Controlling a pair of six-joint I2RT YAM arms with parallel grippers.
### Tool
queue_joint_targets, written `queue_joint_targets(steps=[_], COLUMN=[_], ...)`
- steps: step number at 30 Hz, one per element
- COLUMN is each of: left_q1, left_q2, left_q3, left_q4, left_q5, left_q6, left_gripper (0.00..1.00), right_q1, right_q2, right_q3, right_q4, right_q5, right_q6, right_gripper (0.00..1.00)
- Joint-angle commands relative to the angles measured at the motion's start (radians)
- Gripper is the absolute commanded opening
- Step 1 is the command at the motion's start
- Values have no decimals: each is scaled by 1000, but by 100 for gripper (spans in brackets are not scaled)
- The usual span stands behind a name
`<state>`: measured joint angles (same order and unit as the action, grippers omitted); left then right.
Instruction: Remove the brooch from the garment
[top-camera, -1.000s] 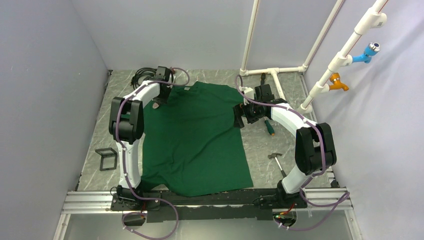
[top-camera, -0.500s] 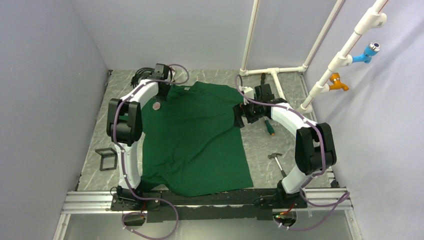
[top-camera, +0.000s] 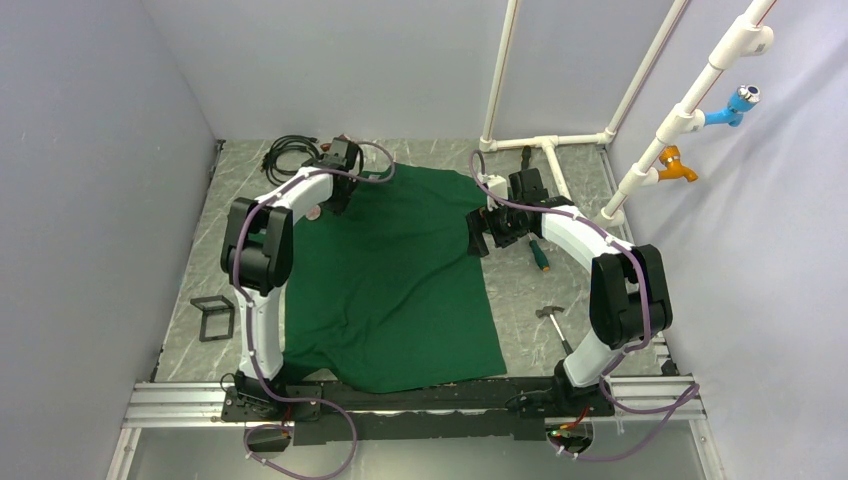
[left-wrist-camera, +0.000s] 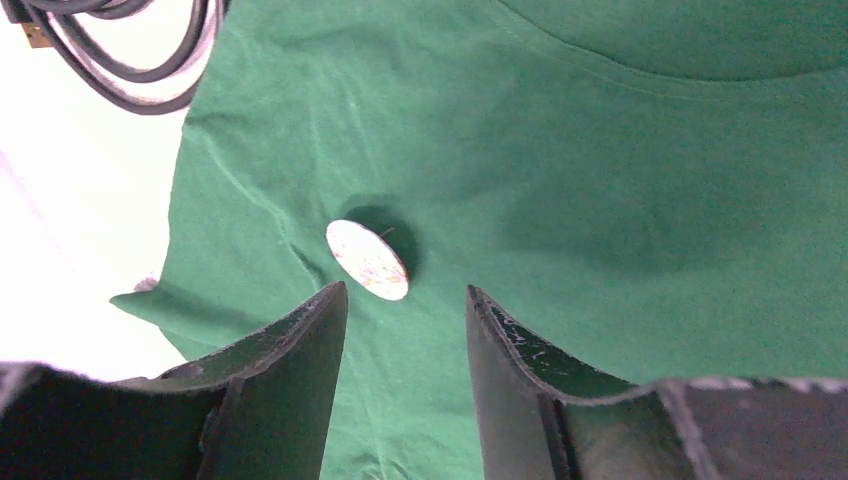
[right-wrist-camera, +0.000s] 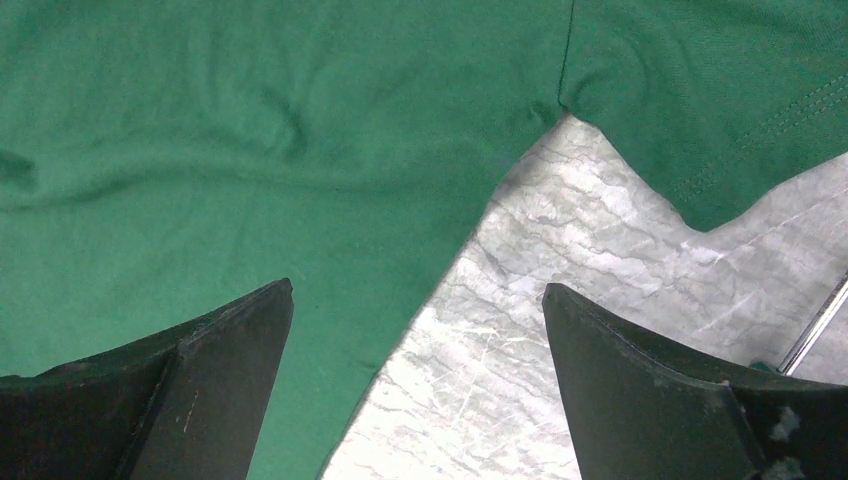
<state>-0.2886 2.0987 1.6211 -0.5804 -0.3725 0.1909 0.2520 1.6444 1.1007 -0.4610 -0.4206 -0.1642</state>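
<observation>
**Brooch Seen Lying on the Shoulder of the Garment, Both Grippers Open**

The garment (top-camera: 400, 270) is spread flat on the marbled table (top-camera: 520, 300), with its collar at the far side and its hem towards the arm bases. The brooch (top-camera: 313, 212) is seen near the shirt's far-left corner, close to the sleeve edge and just beside the left arm.

In the left wrist view the brooch (left-wrist-camera: 367, 260) is shown as a small pale oval, tilted, with a dark shadow behind it on the green cloth (left-wrist-camera: 600, 200). A thin pin is visible at its upper edge, but whether that pin passes through the fabric cannot be told from this angle. The left gripper (left-wrist-camera: 405, 292) is held just short of the brooch with its two fingers apart, and nothing is clasped between them. A coil of black cable (left-wrist-camera: 130, 60) is seen beyond the sleeve, on the table.

The right gripper (right-wrist-camera: 417, 288) is spread wide and holds nothing. It is poised above the shirt's right side, where the sleeve meets the body and the cloth (right-wrist-camera: 250, 130) gives way to bare table (right-wrist-camera: 560, 300). In the top view, a green-handled screwdriver (top-camera: 540, 255) and a hammer (top-camera: 550, 320) are seen lying on the table to the right of the shirt.
</observation>
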Motion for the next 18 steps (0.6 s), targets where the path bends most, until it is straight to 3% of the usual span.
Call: queue_joint_targets(steps=[1,18], left_q1=[11,32], left_q2=[40,82], left_q3=[55,61], left_q4=[3,18], left_q5=[-91,-140], left_q6=[5,25], left_gripper=[52,47], right_q1=[0,0], right_q2=[1,2], right_q3=[44,43], right_q4=[10,8], right_q5=[-4,-2], right_q6=[-14,-16], right_gripper=[100,100])
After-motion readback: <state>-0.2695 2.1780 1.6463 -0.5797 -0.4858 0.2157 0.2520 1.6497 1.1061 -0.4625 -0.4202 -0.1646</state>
